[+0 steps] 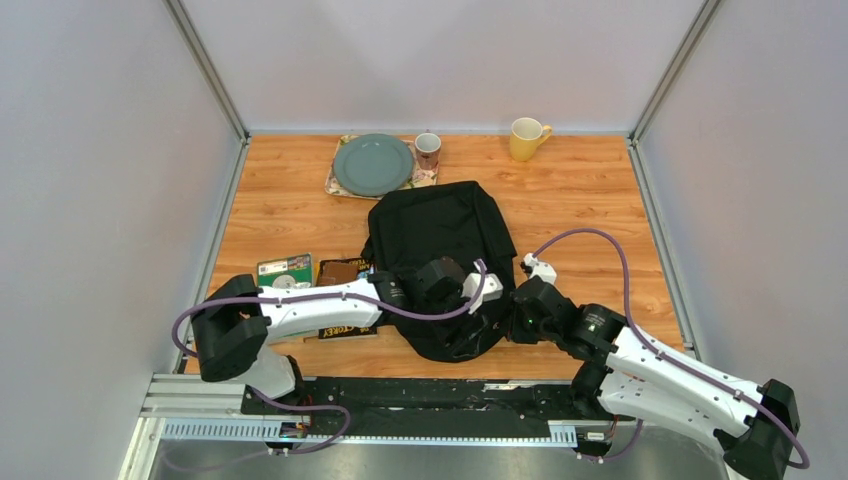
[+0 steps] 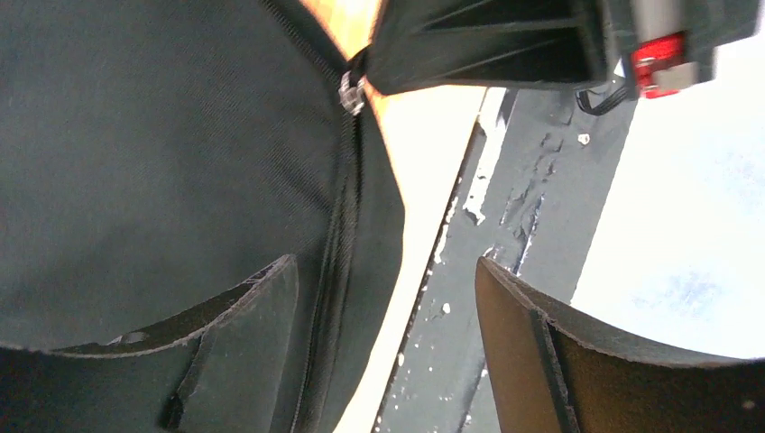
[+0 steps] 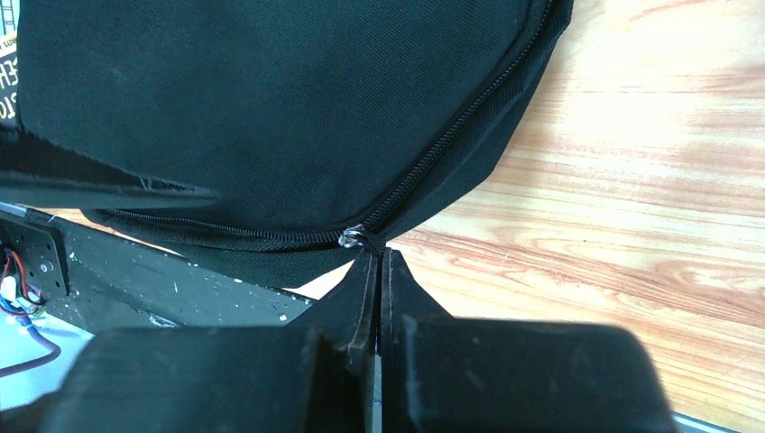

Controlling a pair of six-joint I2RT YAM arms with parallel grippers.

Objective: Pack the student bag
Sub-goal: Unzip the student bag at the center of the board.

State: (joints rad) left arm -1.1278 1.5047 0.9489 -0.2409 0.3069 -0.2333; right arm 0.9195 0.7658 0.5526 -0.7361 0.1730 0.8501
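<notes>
While both arms are covering its near end in the top view, the student bag point(image 1: 440, 235) is lying black and flat on the middle of the table point(image 1: 600, 200), its zipper point(image 3: 451, 135) curving around the rounded edge. The left gripper point(image 2: 388, 289) is holding its jaws spread, one finger over the fabric. The right gripper point(image 3: 380, 262) is pinching the small zipper pull point(image 3: 354, 238), jaws pressed together.

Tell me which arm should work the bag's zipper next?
Probably right: the right tool is shut on the zipper pull of the student bag; the left tool is open, holding nothing.
</notes>
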